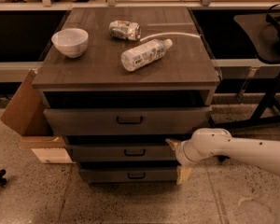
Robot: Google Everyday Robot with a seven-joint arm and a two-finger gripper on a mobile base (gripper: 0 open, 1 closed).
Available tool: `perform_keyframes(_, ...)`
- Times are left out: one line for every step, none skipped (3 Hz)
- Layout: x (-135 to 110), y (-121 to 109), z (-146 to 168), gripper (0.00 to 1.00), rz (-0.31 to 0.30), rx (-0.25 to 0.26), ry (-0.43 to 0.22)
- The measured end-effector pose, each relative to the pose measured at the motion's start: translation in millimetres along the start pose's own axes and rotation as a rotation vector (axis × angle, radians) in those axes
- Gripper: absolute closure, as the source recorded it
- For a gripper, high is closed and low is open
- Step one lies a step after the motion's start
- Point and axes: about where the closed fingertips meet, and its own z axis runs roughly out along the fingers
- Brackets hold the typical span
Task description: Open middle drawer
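Note:
The middle drawer (107, 153) is a shallow dark wood-grain front with a small black bar handle (134, 152), the central one of three in the cabinet. My gripper (176, 159) is at the right end of that drawer front, on a white arm coming in from the right. It is open and empty, with one tan fingertip (171, 143) at the drawer's upper right corner and the other lower down beside the bottom drawer. The gripper is well to the right of the handle.
The taller top drawer (126, 120) stands slightly out above. The lowest drawer (130, 175) is below. On the cabinet top (98, 66) are a white bowl (70, 41), a crushed can (124, 30) and a lying plastic bottle (144, 54). A cardboard box (25, 111) stands at the left, a black stand (270, 78) at the right.

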Motion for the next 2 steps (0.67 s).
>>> perform_keyframes(7, -16, 17, 0.00, 0.029, 0.028, -0.001)
perform_keyframes(12, -28, 36, 0.00, 0.055, 0.034, -0.007)
